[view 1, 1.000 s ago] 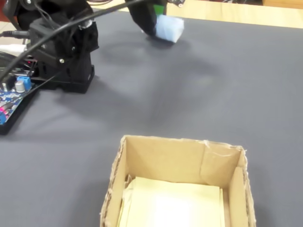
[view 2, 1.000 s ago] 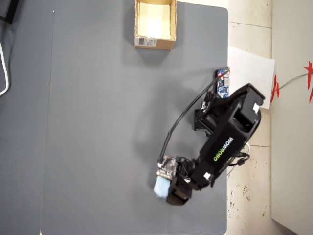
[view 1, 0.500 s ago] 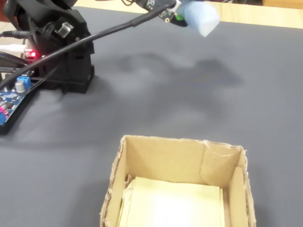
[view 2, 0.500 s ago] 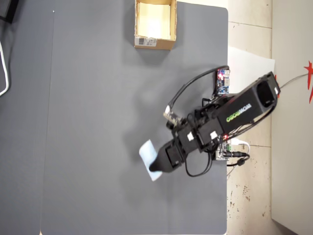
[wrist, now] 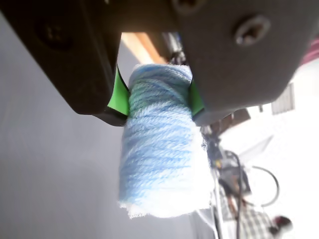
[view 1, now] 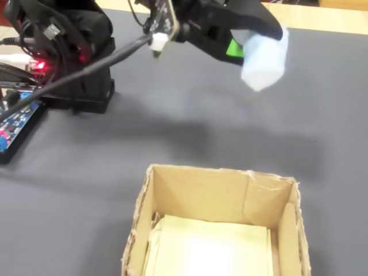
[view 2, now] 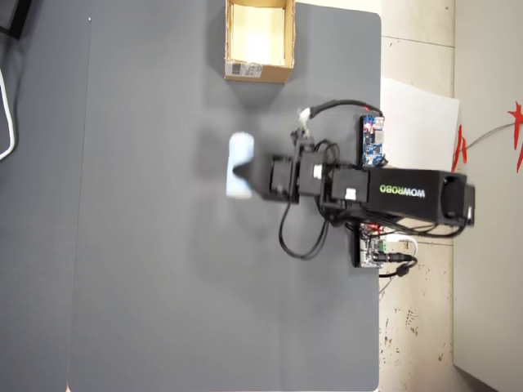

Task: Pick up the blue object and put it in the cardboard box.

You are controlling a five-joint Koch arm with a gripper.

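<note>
- While my gripper (wrist: pixel 158 102) clamps it from both sides, the blue object (wrist: pixel 162 149) fills the wrist view: the green pads (wrist: pixel 115 94) press into its upper part, and its fuzzy lower end hangs free below the black jaws.
- Seen in the fixed view, the cardboard box (view 1: pixel 214 192) is nearest the camera, open at the top, its pale yellowish inside showing and nothing else in it.
- Beyond the box in that view, the blue object (view 1: pixel 263 60) hangs in the air, clear of the grey mat (view 1: pixel 172 132), with its shadow on the mat between it and the box.
- My gripper (view 1: pixel 244 43) holds the roll by its top, a green pad (view 1: pixel 233 47) showing beside it.
- Farther from the box, at the left of the fixed view, stand my arm's black base (view 1: pixel 75 52) and a small blue circuit board (view 1: pixel 14 118) at the mat's edge.
- From the overhead view, the box (view 2: pixel 259 70) sits at the top edge of the mat (view 2: pixel 147 245), white label toward the arm.
- The blue object (view 2: pixel 239 167) is well apart from the box, below it and a little to the left in that view, with my gripper (view 2: pixel 249 172) reaching it from the right.
</note>
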